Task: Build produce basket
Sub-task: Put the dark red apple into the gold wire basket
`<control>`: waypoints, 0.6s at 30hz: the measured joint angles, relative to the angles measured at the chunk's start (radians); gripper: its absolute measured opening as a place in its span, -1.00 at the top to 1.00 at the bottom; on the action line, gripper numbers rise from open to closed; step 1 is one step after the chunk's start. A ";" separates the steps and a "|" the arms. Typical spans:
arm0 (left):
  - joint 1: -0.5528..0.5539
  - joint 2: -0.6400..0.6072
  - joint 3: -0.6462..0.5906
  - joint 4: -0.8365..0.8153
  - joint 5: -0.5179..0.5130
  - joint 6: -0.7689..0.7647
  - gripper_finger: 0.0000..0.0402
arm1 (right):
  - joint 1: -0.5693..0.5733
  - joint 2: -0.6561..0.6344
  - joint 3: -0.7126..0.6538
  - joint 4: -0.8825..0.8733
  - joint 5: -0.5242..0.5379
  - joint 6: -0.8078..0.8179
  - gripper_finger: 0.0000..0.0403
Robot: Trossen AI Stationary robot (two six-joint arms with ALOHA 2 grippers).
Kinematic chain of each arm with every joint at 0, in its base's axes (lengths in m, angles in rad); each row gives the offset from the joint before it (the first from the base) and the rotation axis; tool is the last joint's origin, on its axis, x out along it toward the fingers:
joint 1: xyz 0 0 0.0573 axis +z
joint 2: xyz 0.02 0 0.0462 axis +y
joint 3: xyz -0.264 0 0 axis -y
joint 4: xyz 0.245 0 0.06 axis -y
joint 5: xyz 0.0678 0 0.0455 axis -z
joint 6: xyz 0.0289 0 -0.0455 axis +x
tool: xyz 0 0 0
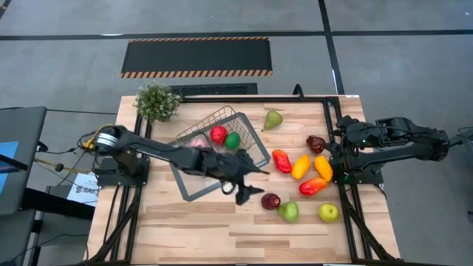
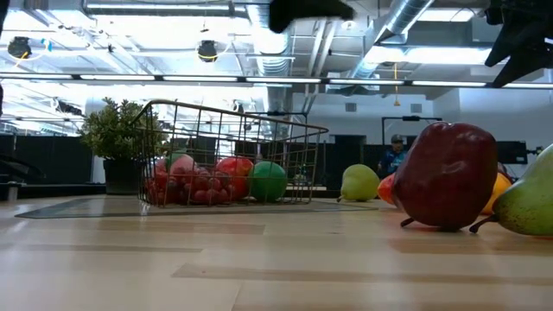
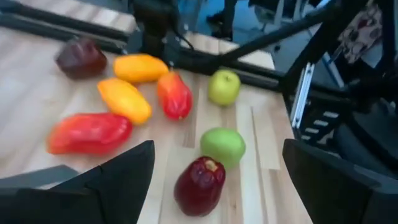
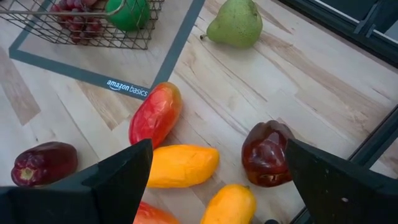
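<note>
I saw my left gripper (image 1: pixel 247 193) gaping wide and empty at the basket's (image 1: pixel 194 191) four o'clock corner, near a dark red fruit (image 1: pixel 270 200). My right gripper (image 1: pixel 341 151) waited open, holding nothing.

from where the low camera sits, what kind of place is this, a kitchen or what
Not a kitchen: most likely an industrial lab or workshop. Exposed ceiling ducts and strip lights run overhead, hazard-striped floor matting lies beyond the wooden table, and the produce looks plastic.
</note>
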State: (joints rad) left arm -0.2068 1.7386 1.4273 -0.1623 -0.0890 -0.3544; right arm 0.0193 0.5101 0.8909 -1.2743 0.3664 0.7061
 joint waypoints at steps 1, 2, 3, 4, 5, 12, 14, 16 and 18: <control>-0.002 0.022 0.000 0.012 0.006 0.005 -0.69 | 0.000 0.000 0.000 0.000 0.000 0.000 -0.91; -0.003 0.043 -0.001 0.012 0.016 0.018 -0.69 | 0.000 0.000 0.000 0.000 -0.001 -0.001 -0.91; -0.004 0.066 -0.001 0.036 0.034 0.036 -0.70 | 0.000 0.000 0.000 0.000 -0.001 -0.003 -0.91; -0.004 0.090 0.000 0.064 0.049 0.056 -0.70 | 0.000 0.000 0.000 0.000 -0.001 -0.006 -0.91; -0.004 0.108 0.000 0.067 0.061 0.070 -0.70 | 0.000 0.000 0.000 0.000 -0.001 -0.007 -0.91; -0.004 0.260 0.016 0.298 0.161 0.146 -0.70 | 0.000 0.000 0.000 -0.002 -0.003 -0.007 -0.91; -0.004 0.314 0.048 0.288 0.191 0.179 -0.70 | 0.000 0.000 0.000 -0.005 -0.007 -0.007 -0.91; -0.003 0.367 0.087 0.276 0.218 0.219 -0.70 | 0.000 0.000 0.000 -0.011 -0.011 -0.007 -0.91; -0.003 0.437 0.154 0.293 0.234 0.251 -0.70 | 0.000 0.000 0.000 -0.018 -0.012 -0.007 -0.91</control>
State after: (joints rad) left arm -0.2100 2.1752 1.5812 0.1303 0.1454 -0.1032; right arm 0.0196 0.5100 0.8906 -1.2925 0.3548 0.6992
